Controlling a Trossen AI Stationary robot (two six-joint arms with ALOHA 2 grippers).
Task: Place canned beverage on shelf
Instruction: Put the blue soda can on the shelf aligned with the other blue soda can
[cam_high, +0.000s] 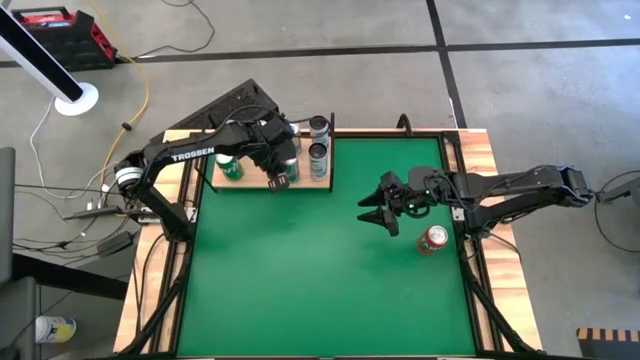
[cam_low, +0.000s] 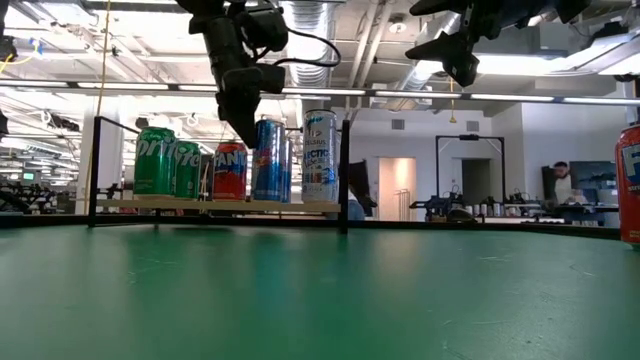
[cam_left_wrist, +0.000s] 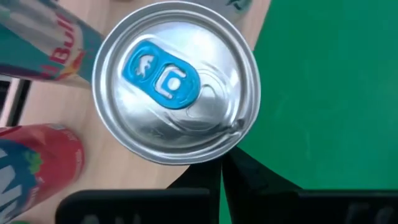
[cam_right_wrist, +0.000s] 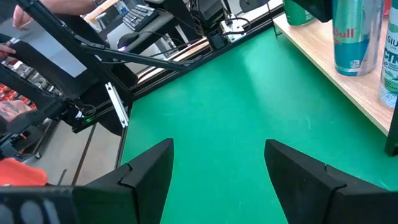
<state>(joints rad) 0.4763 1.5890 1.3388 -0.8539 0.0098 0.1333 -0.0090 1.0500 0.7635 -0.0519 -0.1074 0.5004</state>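
Observation:
The shelf (cam_high: 258, 183), a pale wood panel with a thin dark frame, lies at the mat's far left and carries several upright cans: green ones (cam_low: 155, 160), a red and blue one (cam_low: 229, 170), a blue and silver one (cam_low: 268, 160) and a tall white one (cam_low: 320, 155). My left gripper (cam_low: 246, 135) is shut. It points down just beside the top rim of the blue and silver can (cam_left_wrist: 177, 81). My right gripper (cam_high: 380, 215) is open and empty, high above the mat's right half. A red can (cam_high: 432, 240) stands upright on the mat to its right. My left gripper's shut fingertips (cam_left_wrist: 214, 177) show right at the rim of the blue and silver can's top (cam_left_wrist: 233, 134), coming from above. I cannot tell whether they touch it. The can stands upright on the shelf.
The green mat (cam_high: 320, 290) is bare in its middle and near half. Dark frame posts (cam_low: 344, 170) rise at the shelf's corners. Wooden border strips edge the table. The room behind holds desks, and a person shows far off at the right.

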